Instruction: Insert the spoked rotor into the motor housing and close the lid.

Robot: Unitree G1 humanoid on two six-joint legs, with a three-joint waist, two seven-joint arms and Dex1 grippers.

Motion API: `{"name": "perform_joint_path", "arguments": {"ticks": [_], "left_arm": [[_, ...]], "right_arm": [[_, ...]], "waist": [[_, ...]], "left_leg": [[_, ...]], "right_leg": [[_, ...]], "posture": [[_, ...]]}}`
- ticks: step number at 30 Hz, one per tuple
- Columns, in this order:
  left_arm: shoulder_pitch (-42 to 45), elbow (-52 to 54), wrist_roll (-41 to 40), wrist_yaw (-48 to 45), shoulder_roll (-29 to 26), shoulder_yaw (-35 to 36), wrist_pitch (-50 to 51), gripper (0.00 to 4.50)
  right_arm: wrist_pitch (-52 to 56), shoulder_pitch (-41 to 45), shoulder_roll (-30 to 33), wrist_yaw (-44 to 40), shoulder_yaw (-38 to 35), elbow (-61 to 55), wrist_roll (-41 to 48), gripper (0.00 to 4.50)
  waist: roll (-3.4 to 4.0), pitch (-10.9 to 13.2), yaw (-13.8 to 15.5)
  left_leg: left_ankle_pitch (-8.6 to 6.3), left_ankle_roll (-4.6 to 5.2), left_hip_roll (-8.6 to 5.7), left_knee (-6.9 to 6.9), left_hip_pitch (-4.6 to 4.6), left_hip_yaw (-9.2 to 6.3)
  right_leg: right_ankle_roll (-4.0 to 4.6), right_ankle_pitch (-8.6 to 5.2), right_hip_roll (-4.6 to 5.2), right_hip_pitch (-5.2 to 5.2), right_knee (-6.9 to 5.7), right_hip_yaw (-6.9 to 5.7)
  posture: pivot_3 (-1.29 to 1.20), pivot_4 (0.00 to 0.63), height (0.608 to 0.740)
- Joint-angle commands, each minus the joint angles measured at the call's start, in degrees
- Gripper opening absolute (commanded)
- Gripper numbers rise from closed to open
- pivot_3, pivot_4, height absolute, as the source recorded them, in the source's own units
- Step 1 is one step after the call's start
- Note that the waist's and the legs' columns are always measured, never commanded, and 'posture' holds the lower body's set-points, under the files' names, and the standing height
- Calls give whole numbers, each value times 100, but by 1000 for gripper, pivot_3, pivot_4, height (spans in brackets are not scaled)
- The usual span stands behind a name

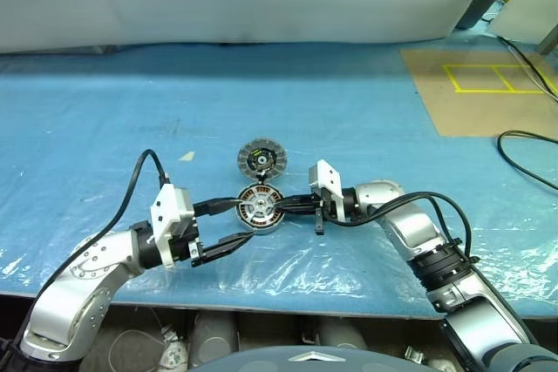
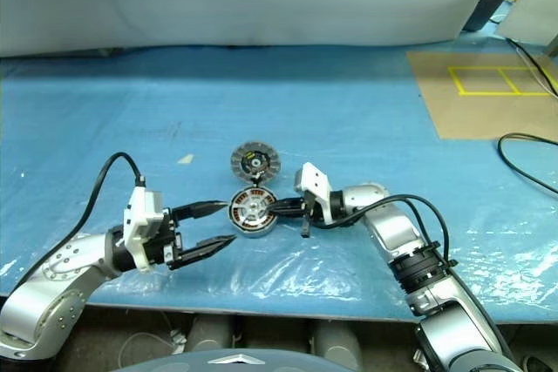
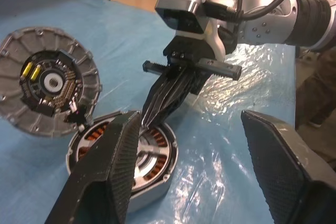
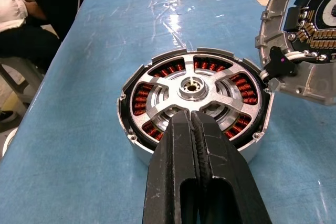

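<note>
Resting flat on the blue-covered bench (image 1: pixel 105 128), the motor housing (image 1: pixel 260 209) shows its ring of copper windings, with the spoked rotor (image 4: pixel 195 98) already seated inside it, silver spokes and hub facing up. The lid (image 1: pixel 261 160) lies just beyond the housing, its edge touching or nearly touching the housing's rim, ribbed face and black centre with a yellow mark turned upward.

The right gripper (image 1: pixel 288 204) reaches in from the right with its jaws pressed together, holding nothing; their tips sit over the rotor's near spoke, just short of the hub, though actual contact cannot be told. The left gripper (image 1: pixel 228 224) comes from the left with its jaws spread wide and empty: one finger lies beside the housing's left rim, the other stands apart on the near side.
</note>
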State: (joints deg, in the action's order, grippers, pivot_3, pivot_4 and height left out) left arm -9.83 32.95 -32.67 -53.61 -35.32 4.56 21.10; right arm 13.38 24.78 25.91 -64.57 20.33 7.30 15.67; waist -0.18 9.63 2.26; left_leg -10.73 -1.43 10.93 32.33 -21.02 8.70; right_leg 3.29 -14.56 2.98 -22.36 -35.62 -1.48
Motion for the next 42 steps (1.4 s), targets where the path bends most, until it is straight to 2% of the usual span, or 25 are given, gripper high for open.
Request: {"name": "perform_joint_path", "arguments": {"ticks": [1,10,17,22,29,32,39,42], "left_arm": [[-4,101,-68,81,-26,58,-36,3206],[-309,99,156,101,-147,-3,-172,3206],[-434,-232,297,111,-38,-14,-407,3206],[-176,-696,362,76,21,49,-674,3206],[208,-1440,326,-94,108,153,-994,3206],[473,-1929,279,-226,109,235,-1102,3206],[1411,-3384,644,-463,87,169,-1475,3206],[1868,-3994,676,-852,164,-1,-1577,2623]], "right_arm": [[-27,250,-37,-171,-137,-98,50,0],[259,814,-303,-550,-53,22,164,0],[-245,878,-881,-399,261,1041,-424,0],[-436,814,-837,-408,327,1420,-751,0],[-275,703,-708,-549,229,922,-576,0],[120,805,-714,-630,-83,612,-158,0],[901,741,-210,-856,-397,-238,272,0],[1080,611,-55,-774,-497,-473,340,0]], "waist": [[0,0,4],[0,0,7],[1,1,13],[1,-1,12],[4,-4,26],[4,-3,31],[4,-3,64],[4,-3,76]], "left_leg": [[0,0,-1,2,-1,0],[0,1,1,1,-6,0],[0,1,1,3,-6,1],[0,0,3,4,5,3],[0,0,1,5,12,3],[0,1,1,3,5,2],[1,3,1,7,-5,1],[2,2,1,5,-5,1]], "right_leg": [[0,0,1,1,0,0],[1,0,0,-4,0,0],[2,-1,1,-3,-1,0],[2,0,1,4,-4,0],[2,0,2,13,-3,1],[2,0,1,6,-4,0],[2,1,1,0,-5,0],[2,1,1,-1,-4,0]], "posture": [[0,150,740],[0,150,740],[0,150,740],[0,150,740],[0,150,740],[0,150,740],[0,150,740],[0,150,740]]}}
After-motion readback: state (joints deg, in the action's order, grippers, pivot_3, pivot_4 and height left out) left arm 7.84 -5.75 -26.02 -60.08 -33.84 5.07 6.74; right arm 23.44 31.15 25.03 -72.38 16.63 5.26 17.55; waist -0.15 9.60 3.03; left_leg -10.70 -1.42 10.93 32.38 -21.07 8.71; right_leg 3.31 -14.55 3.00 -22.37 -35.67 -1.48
